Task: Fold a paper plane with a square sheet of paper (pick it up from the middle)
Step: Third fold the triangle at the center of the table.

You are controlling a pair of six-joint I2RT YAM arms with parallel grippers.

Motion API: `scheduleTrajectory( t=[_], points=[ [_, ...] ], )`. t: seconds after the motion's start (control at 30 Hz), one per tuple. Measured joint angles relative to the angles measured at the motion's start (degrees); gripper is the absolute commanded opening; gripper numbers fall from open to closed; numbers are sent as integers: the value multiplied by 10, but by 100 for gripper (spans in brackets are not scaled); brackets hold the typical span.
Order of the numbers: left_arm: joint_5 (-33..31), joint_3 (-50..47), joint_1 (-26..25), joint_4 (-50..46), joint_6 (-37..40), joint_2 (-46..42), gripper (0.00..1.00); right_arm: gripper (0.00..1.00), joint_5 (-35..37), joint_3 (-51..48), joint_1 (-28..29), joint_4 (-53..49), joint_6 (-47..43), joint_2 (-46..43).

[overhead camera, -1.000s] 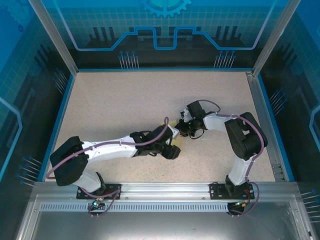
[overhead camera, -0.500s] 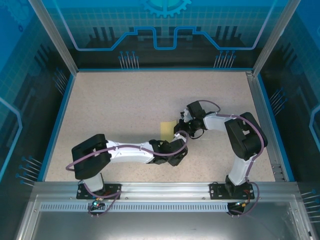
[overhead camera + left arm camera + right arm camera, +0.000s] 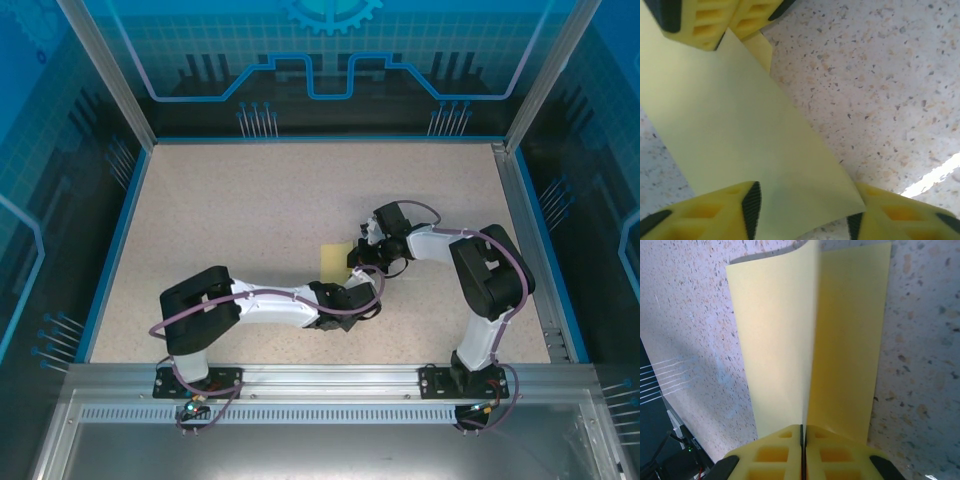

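Note:
The square sheet of paper (image 3: pixel 333 262) is pale yellow and folded into a long strip with a raised middle crease, not a pointed plane shape. It rests low over the speckled table at the centre. My right gripper (image 3: pixel 356 262) is shut on its right end. In the right wrist view the gripper (image 3: pixel 803 432) pinches the crease, and the paper (image 3: pixel 780 340) runs away from it. My left gripper (image 3: pixel 352 290) is just in front of the sheet. In the left wrist view the gripper (image 3: pixel 802 220) stands open around a corner of the paper (image 3: pixel 740 125). The right gripper's fingers (image 3: pixel 705 22) show at the top.
The speckled tabletop (image 3: pixel 250 200) spreads wide to the left and back of the paper. Blue-edged walls (image 3: pixel 118 235) ring the table. A metal rail (image 3: pixel 330 378) with both arm bases runs along the near edge.
My left arm has come down toward the table, baring more of the paper in the top view. Its jaws widened, then narrowed around the paper's corner. The right arm has stayed put.

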Motion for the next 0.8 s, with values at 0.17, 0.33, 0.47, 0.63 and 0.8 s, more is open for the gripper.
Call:
scheduleTrajectory(
  t=[0.17, 0.33, 0.47, 0.63, 0.8],
  points=[
    [-8, -4, 0, 2, 3, -16, 24, 9, 0, 0, -1, -3, -5, 0],
    [-10, -12, 0, 7, 10, -42, 11, 9, 0, 0, -2, -7, -10, 0],
    [-9, -16, 0, 12, 14, -50, 3, 10, 1, 0, -3, -11, -13, 0],
    [24, -24, 10, 21, 21, -58, 0, 13, 3, 0, -4, -17, -18, 0],
    [87, -37, 38, 36, 21, -76, 0, 21, 20, 0, -4, -35, -30, -12]
  ],
)
